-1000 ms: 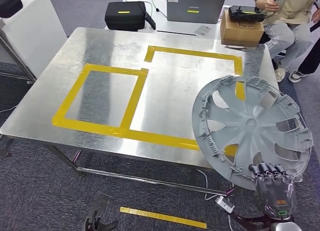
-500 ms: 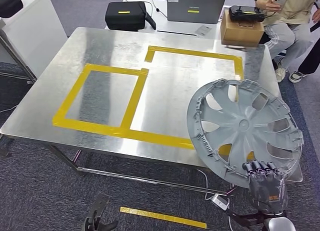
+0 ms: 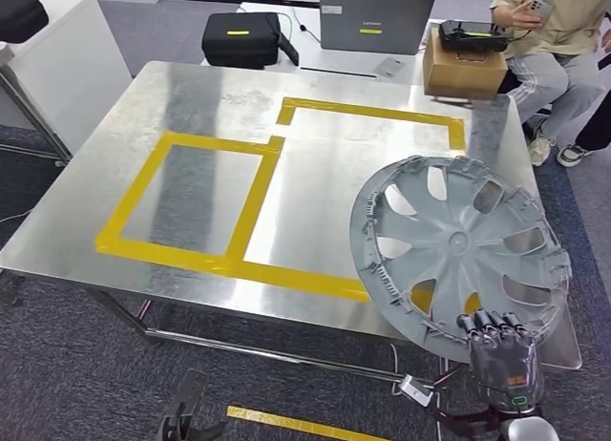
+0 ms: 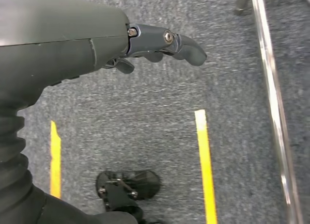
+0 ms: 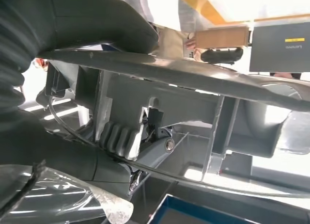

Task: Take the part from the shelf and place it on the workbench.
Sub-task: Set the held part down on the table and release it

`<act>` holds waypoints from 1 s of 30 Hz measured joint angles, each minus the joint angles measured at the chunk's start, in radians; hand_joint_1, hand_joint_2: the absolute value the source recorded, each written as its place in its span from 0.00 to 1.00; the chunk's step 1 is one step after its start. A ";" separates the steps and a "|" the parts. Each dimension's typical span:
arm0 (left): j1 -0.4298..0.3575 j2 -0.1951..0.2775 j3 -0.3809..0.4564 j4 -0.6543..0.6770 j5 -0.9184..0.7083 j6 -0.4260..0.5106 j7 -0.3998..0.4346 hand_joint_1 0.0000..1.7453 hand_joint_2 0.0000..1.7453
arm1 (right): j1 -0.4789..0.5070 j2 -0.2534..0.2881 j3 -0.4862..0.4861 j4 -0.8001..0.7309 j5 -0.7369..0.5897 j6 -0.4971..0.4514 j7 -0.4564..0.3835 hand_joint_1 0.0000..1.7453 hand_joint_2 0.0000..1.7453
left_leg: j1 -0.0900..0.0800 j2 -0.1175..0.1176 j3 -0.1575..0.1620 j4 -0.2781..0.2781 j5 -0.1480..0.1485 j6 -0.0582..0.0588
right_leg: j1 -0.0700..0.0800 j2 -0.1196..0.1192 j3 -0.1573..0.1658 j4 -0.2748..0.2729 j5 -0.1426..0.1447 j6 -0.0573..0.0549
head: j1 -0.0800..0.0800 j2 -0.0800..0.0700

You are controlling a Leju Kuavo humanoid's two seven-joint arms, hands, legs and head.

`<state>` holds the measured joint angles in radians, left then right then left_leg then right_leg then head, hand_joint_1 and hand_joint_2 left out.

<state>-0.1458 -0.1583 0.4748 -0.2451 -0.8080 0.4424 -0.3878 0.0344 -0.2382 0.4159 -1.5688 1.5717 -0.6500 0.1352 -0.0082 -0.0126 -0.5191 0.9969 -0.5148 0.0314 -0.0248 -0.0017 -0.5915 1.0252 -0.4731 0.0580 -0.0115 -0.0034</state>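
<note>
Clearly gripped at its near rim by right hand (image 3: 504, 357): grey multi-spoke wheel cover (image 3: 457, 250), ribbed edge, tilted over steel workbench (image 3: 216, 107). Left hand (image 4: 161, 42) empty, fingers loosely extended.

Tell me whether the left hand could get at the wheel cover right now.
Probably not without a big move. The left hand hangs low over the carpet, holding nothing, while the wheel cover is on the far right, gripped by the right hand over the workbench corner.
</note>
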 joint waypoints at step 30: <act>-0.001 0.004 0.002 0.000 -0.007 -0.015 0.001 0.00 1.00 | -0.037 -0.018 0.040 0.011 0.002 0.017 0.018 1.00 1.00 | -0.007 0.003 -0.105 0.039 0.060 -0.008 | 0.013 0.002 0.092 -0.029 -0.085 -0.029 | -0.008 0.000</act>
<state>-0.1467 -0.1540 0.4767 -0.2449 -0.8148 0.4278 -0.3869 -0.0031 -0.2563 0.4563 -1.5577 1.5732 -0.6331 0.1529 -0.0154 -0.0095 -0.6243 1.0362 -0.4547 0.0235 -0.0116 0.0004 -0.5000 0.9964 -0.5585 0.0293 -0.0198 -0.0034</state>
